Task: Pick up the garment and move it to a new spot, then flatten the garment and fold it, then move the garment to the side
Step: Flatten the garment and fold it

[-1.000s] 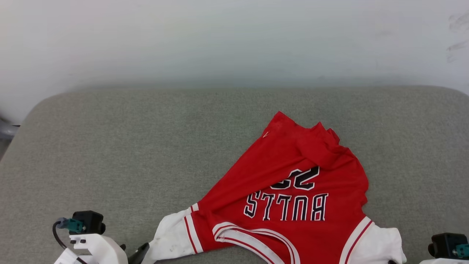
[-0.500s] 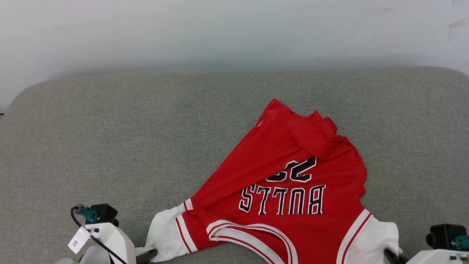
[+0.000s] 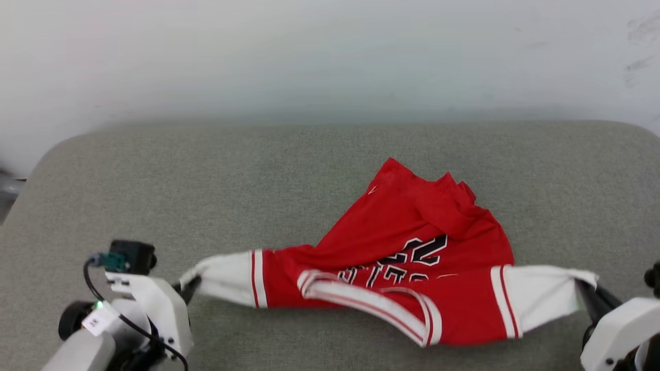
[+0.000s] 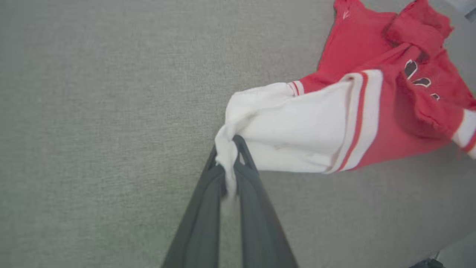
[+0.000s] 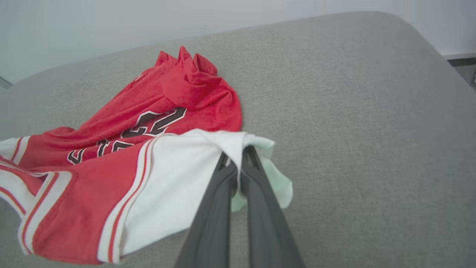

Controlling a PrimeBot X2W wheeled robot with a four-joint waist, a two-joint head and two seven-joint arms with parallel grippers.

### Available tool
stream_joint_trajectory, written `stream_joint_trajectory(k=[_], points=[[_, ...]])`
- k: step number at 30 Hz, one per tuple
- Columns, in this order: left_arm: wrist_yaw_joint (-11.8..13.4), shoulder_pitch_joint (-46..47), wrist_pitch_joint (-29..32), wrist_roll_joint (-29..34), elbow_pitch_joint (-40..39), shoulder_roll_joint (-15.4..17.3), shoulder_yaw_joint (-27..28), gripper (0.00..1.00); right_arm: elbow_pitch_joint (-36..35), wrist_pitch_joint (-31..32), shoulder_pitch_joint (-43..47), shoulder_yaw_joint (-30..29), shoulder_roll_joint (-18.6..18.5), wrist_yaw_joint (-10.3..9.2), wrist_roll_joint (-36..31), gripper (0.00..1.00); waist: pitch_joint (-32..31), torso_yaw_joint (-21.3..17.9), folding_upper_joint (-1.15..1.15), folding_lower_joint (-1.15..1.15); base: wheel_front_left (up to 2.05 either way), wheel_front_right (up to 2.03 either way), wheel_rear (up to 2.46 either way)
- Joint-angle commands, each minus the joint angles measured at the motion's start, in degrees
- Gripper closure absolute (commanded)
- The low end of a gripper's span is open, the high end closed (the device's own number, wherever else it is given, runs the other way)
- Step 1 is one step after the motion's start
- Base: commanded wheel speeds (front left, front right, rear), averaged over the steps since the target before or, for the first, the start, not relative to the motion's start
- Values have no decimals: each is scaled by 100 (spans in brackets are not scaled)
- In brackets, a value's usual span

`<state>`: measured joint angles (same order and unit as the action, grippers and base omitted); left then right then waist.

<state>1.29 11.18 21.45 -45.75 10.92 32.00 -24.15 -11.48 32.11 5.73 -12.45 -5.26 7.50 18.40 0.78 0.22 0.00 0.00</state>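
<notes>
The garment [image 3: 402, 242] is a red jersey with white sleeves and black lettering, on the grey cushion. Its shoulder edge hangs lifted and stretched between both arms, while the crumpled hem end [image 3: 438, 196] rests farther back. My left gripper [image 3: 186, 286] is shut on the tip of the left white sleeve [image 3: 221, 278]; the pinch shows in the left wrist view [image 4: 227, 163]. My right gripper [image 3: 585, 288] is shut on the right white sleeve [image 3: 541, 296], with cloth bunched between its fingers [image 5: 238, 160]. The striped collar [image 3: 371, 304] sags below the stretched edge.
The grey fabric cushion [image 3: 206, 196] spreads wide to the left and behind the jersey. A pale wall [image 3: 330, 56] rises at its far edge. The cushion's rounded right corner [image 5: 416, 33] drops off toward the floor.
The left gripper closed on the left sleeve. Both arms rose and pulled apart, lifting the shoulder edge off the cushion and folding the lettering partly out of sight. The head camera also shifted.
</notes>
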Motion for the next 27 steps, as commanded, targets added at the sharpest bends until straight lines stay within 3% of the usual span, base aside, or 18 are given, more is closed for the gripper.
stream_joint_trajectory(k=[1,9,16,27], points=[[74,167,-153,77,-126,59,99,100,-42,-45,-233,-4,-97,-2,-44,100,-70,23,0,0,0,0,0],[384,1098,-690,452,-611,-71,395,100,209,-105,-1593,120,-522,-3,-127,100,-113,43,0,0,0,0,0],[518,2405,-1047,692,-113,-483,490,100,845,-279,-3133,377,-830,-3,-215,100,66,69,0,0,0,0,0],[218,4959,-1881,1044,1283,-824,626,100,2101,-926,-5965,512,-1073,-3,-481,100,1175,2,0,0,0,0,0]])
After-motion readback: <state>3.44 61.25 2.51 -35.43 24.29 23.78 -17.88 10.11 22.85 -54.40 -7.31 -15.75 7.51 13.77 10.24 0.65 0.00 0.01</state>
